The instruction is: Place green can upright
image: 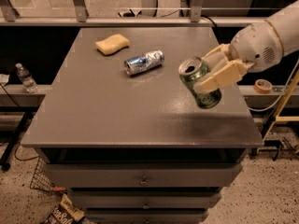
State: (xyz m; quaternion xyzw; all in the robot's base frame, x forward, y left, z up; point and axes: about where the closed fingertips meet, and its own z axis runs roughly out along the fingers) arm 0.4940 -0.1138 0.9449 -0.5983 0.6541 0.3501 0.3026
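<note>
The green can (198, 83) is green and silver with its pull-tab top facing up and to the left. It is held in the air above the right part of the grey table (103, 106), tilted, close to upright. My gripper (216, 73) comes in from the right and is shut on the can, its cream fingers (219, 77) clasped around the can's upper half. The can's shadow lies on the table below it.
A blue and silver can (144, 62) lies on its side at the table's middle back. A yellow sponge (112, 44) lies at the back left. The table's right edge is to the right of the held can. Drawers sit below the tabletop.
</note>
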